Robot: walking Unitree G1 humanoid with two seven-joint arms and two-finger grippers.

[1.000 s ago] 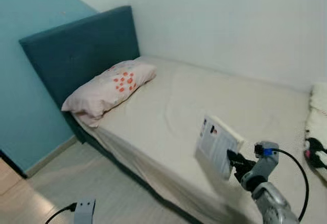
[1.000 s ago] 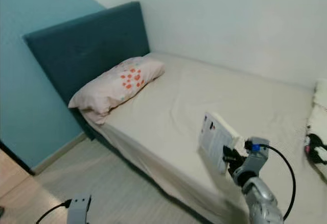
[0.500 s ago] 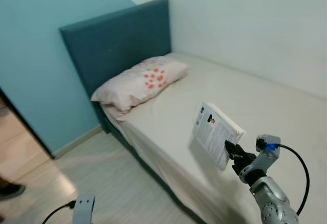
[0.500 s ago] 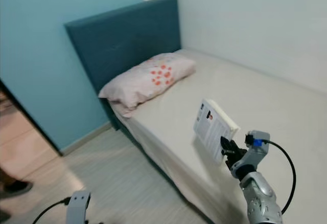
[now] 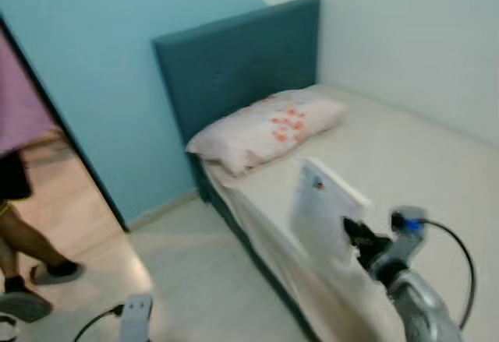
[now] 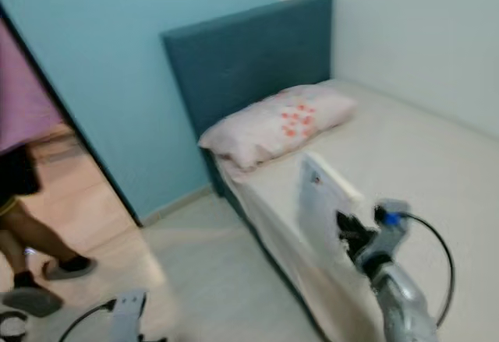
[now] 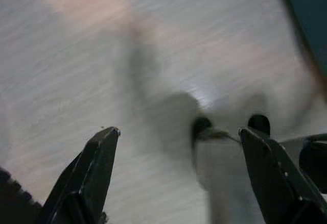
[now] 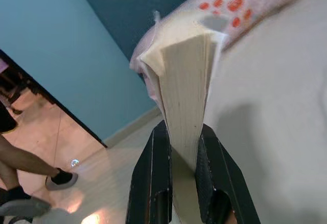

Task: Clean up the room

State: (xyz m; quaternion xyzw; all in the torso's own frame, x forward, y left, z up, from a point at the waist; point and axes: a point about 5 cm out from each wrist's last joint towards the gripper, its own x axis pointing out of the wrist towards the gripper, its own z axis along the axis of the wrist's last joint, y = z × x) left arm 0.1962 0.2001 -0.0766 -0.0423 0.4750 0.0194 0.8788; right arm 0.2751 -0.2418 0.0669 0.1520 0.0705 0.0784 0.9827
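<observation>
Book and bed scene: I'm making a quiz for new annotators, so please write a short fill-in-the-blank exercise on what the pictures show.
1. The right gripper is shut on a ____.
2. The pillow lies at the head of the ____.
3. The wall beside the headboard is painted ____.
4. The left gripper hangs over the floor with its fingers ____.

Missing words: book; bed; blue; open

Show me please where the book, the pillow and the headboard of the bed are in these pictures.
book (image 5: 321, 211), left eye view, on its white cover.
pillow (image 5: 269, 128), left eye view, on its flowered middle.
headboard (image 6: 249, 61), right eye view, on its teal front.
</observation>
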